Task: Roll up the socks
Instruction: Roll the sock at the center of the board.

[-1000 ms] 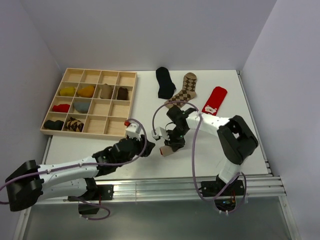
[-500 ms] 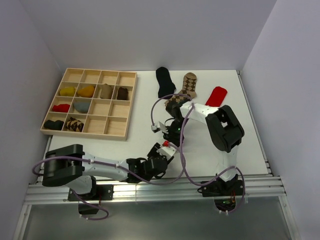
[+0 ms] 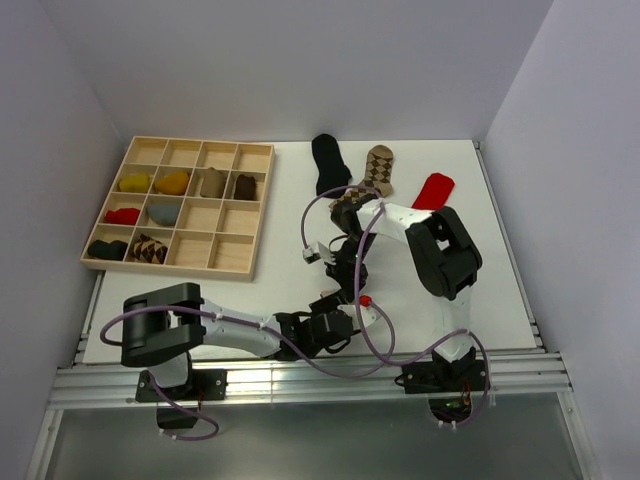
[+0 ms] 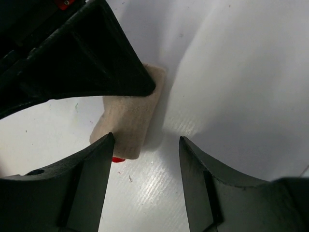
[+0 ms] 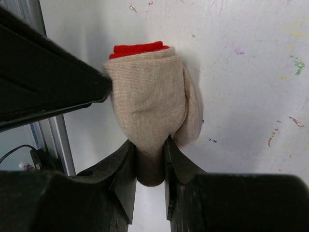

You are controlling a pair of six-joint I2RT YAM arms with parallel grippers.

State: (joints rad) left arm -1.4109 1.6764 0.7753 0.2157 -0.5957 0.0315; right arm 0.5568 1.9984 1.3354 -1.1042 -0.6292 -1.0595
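A rolled tan sock (image 5: 147, 106) with a red layer showing at its far end lies on the white table. My right gripper (image 5: 148, 145) is shut on its near end. In the left wrist view the same tan sock (image 4: 128, 125) lies just ahead of my open left gripper (image 4: 146, 140), beside the left finger, under the black right gripper. In the top view both grippers meet near the table's front middle, left gripper (image 3: 335, 320) and right gripper (image 3: 347, 278). A black sock (image 3: 328, 163), a brown argyle sock (image 3: 375, 172) and a red sock (image 3: 431, 190) lie flat at the back.
A pale wooden grid tray (image 3: 170, 267) stands at the back left with rolled socks in several compartments. The aluminium rail (image 3: 300, 380) runs along the table's near edge. Purple cables loop round both arms.
My left arm has swung down along the near edge and its open gripper has come up to the tan sock from the front. The right gripper has stayed shut on the sock, shifting only slightly.
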